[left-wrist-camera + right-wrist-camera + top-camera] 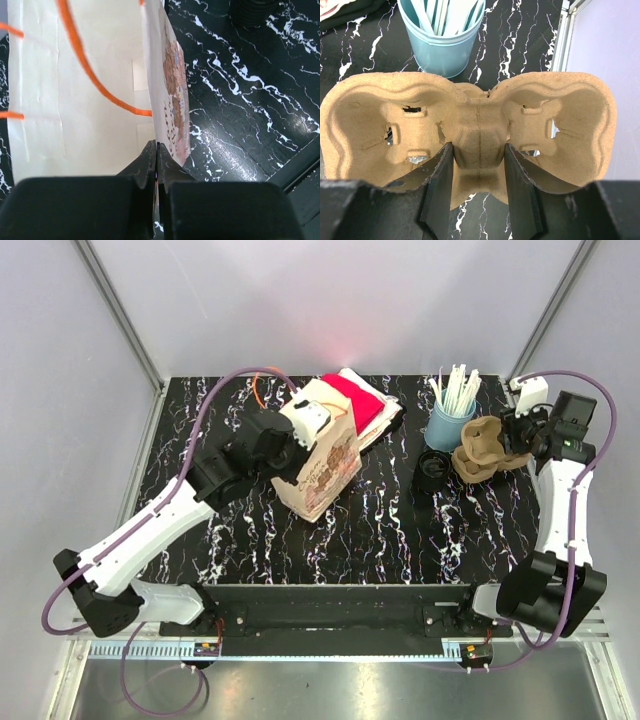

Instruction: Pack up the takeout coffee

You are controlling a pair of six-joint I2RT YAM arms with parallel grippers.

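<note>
Moving the pulp cup carrier (470,115) into the paper bag (320,465) looks like the step in hand. Gripped near the far right corner by the right gripper (478,147), jaws part-closed across the centre ridge. Pinched flat on one bag wall by the left gripper (156,150), jaws fully together on the paper, mouth held open left of centre toward the far edge. Keep the carrier level; lift clear of the blue stirrer cup (448,425) and black stack (433,470) just beside it. Cross leftward over the bare marble. Line up the long side with the opening, probably a snug fit. Mind the orange handles (85,70) and the red napkins (360,400) behind.
</note>
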